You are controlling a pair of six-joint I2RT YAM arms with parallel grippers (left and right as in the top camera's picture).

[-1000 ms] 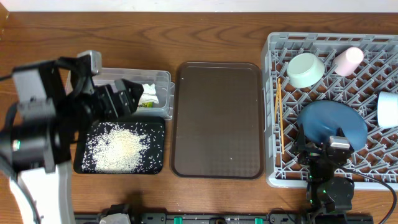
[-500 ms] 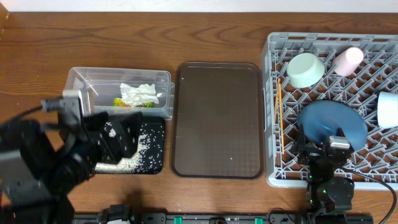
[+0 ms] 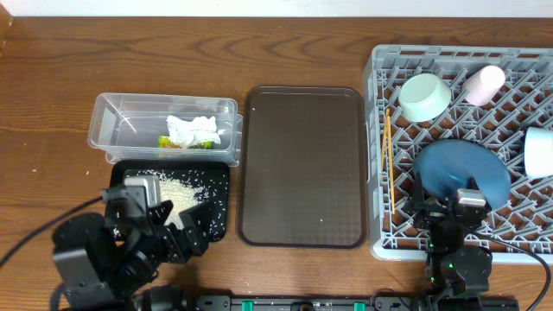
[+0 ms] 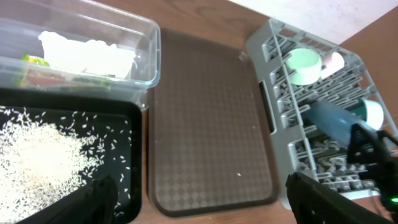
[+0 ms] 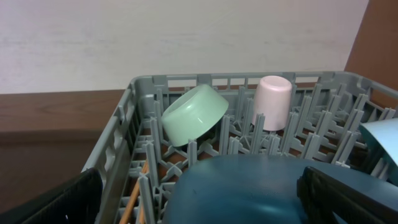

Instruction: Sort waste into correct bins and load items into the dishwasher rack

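Down at the near-left corner, the left gripper (image 3: pixel 175 229) has its fingers (image 4: pixel 93 202) spread wide, nothing between them. It hangs over the near edge of the black tray (image 3: pixel 226 200), which holds a heap of rice (image 3: pixel 177 192) with stray grains scattered around it. Just behind the black tray, touching or almost touching it, stands the clear tub (image 3: pixel 111 130). Inside it lie the tissue (image 3: pixel 192 130) and, at its near-left side, the wrapper (image 3: pixel 168 142). To the right of both bins lies the brown tray (image 3: pixel 302 164).

Across the table, the right gripper (image 5: pixel 200 179) also has its fingers (image 5: pixel 348 199) wide apart, one at each side of the near edge of the blue plate (image 3: pixel 462 168); whether they touch it I cannot tell. The blue plate leans among the pegs in the near middle of the rack (image 3: pixel 378 177). Further back, the mint bowl (image 3: pixel 423 97) rests tilted on its side near the rack's far-left corner, and the pink cup (image 3: pixel 484 84) stands among the pegs just to its right. A white cup (image 3: pixel 540 151) sits at the rack's right side, partly cut off in the overhead view. The chopsticks (image 3: pixel 389 160) lie side by side along the rack's left wall, running from beside the mint bowl toward the near side
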